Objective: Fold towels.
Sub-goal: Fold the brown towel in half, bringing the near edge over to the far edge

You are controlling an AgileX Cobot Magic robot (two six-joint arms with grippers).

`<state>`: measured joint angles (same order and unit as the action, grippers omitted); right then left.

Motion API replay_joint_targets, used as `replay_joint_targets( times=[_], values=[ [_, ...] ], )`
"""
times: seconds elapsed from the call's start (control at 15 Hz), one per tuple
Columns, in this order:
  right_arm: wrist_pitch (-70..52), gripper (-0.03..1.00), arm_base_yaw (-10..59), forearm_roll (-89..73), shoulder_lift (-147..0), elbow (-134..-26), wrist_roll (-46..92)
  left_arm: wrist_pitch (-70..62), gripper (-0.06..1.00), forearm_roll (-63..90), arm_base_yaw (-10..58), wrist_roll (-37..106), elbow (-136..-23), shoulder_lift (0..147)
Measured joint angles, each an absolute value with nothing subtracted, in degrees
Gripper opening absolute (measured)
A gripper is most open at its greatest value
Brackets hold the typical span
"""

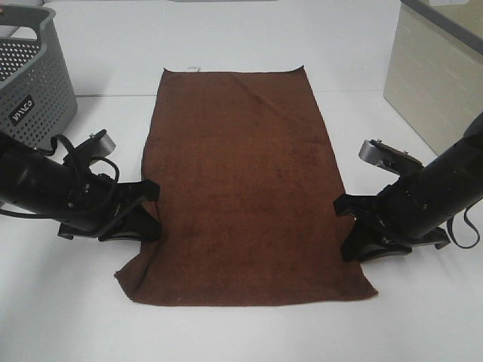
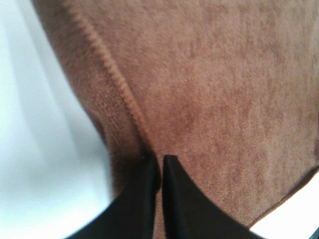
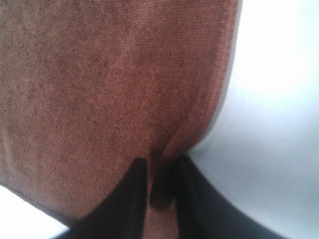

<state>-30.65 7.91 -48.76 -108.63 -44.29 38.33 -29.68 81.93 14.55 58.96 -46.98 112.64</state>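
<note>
White tabletop (image 1: 241,332). One brown terry towel (image 1: 245,188) flat at centre, tag (image 1: 193,69) on far short edge. Left gripper (image 2: 160,163) and right gripper (image 3: 160,170): jaws nearly closed, each pinching a long-edge hem. Step, by my reading: grasp for first fold. Next: lift both evenly, carry near end toward far edge. Count: towel 1, grippers 2, grey basket (image 1: 34,83) 1.

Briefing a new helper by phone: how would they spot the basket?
Find the white table with a brown towel spread on it. At its far left corner stands the basket: grey, walls dotted with holes, unlike the plain beige box opposite.
</note>
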Motion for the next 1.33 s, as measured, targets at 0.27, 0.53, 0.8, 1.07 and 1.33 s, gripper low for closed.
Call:
replay_joint_targets(
  times=[0.27, 0.53, 0.8, 1.07, 1.33],
  values=[
    [-31.28, 0.0, 7.91, -48.64, -107.54, -44.29, 36.1, -30.02, 0.0, 78.5, 14.9, 55.35, -46.98, 110.58],
    [-35.47, 0.0, 7.91, -44.46, -101.7, -42.28, 29.97, -30.08, 0.0, 68.75, 14.9, 46.07, -43.95, 103.48],
    [-35.35, 0.0, 7.91, -43.72, -96.54, -34.72, 29.16, -29.45, 0.0, 67.95, 14.9, 45.21, -33.4, 96.6],
    [-33.4, 0.0, 7.91, -43.77, -96.31, -34.61, 29.16, -24.98, 0.08, 67.95, 14.9, 43.26, -33.06, 96.2],
    [-32.83, 0.0, 7.91, -43.83, -96.31, -34.61, 29.16, -25.44, 0.66, 67.95, 14.9, 42.63, -37.18, 102.5]
  ],
)
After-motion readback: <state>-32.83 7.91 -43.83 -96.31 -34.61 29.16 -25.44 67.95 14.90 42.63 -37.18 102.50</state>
